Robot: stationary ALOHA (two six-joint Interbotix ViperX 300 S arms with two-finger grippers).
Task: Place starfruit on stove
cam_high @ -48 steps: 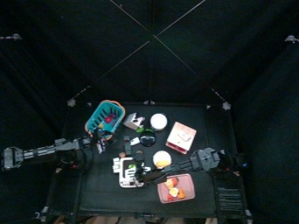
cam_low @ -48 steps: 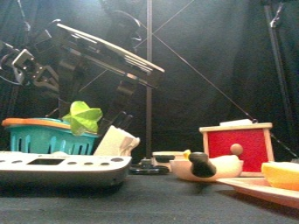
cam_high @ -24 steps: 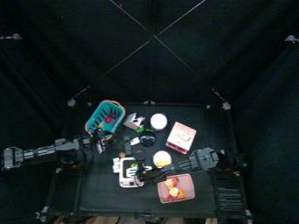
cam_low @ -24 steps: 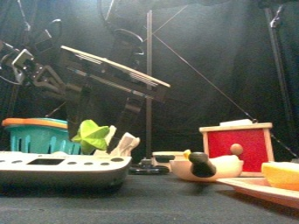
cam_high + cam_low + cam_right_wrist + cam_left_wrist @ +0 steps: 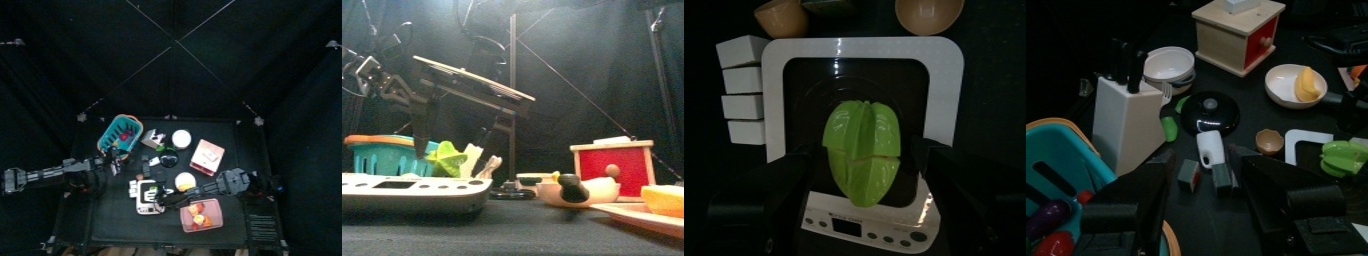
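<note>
Starfruit (image 5: pixel 865 150) lies on stove (image 5: pixel 945 75); looks light, stiff, ridged, slippery plastic — grip across ribs. Right gripper (image 5: pixel 865 190) jaws apart, straddling it; left gripper (image 5: pixel 1207 195) jaws apart, idle.

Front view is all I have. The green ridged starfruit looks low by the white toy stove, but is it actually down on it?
Observer: Yes. The right wrist view shows the green ridged starfruit lying on the dark grey centre panel of the white rounded toy stove.
Operator: Is the right gripper clamped on it?
Observer: No. The right gripper straddles the fruit with its jaws open, and a dark gap shows on each side.
Operator: And the left arm?
Observer: The left gripper hangs open on the table's left side, near the teal plastic basket, holding nothing.
</note>
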